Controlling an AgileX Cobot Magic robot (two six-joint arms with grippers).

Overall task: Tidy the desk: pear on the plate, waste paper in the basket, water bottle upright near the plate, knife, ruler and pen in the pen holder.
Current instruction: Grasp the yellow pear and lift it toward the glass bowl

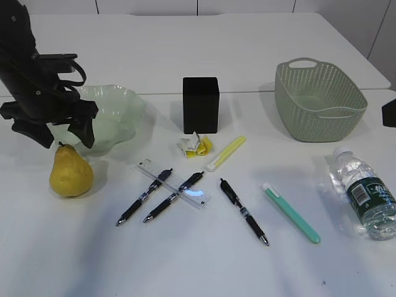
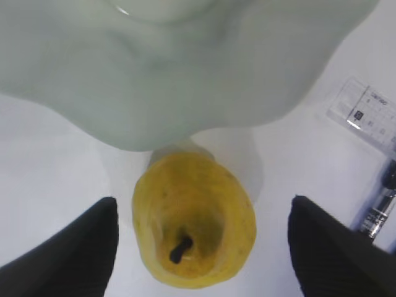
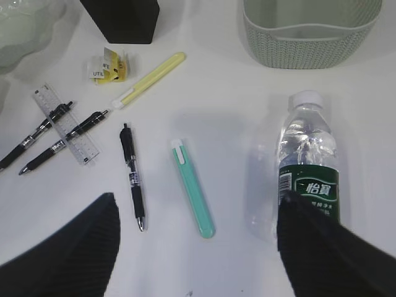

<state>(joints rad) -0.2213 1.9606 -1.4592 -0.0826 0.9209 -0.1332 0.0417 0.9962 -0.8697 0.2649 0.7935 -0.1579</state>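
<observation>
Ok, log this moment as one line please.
phase: reaching for pear | left gripper: open, straddling pear, no contact | right gripper: open, above water bottle lying flat | plate: empty

The exterior view looks down at a slant across the whole table [image 1: 204, 266]. The left wrist view hangs close above the pear [image 2: 193, 229], facing straight down. The right wrist view looks down from higher, sharing the ruler [image 3: 67, 124] with both other views.

The pear [image 1: 71, 171] stands near the tabletop's [image 1: 198, 266] left edge, just before the plate [image 1: 111, 117]; the pen holder [image 1: 200, 104] sits mid-tabletop, the basket [image 1: 320, 99] and water bottle [image 1: 365, 193] toward the right edge.
</observation>
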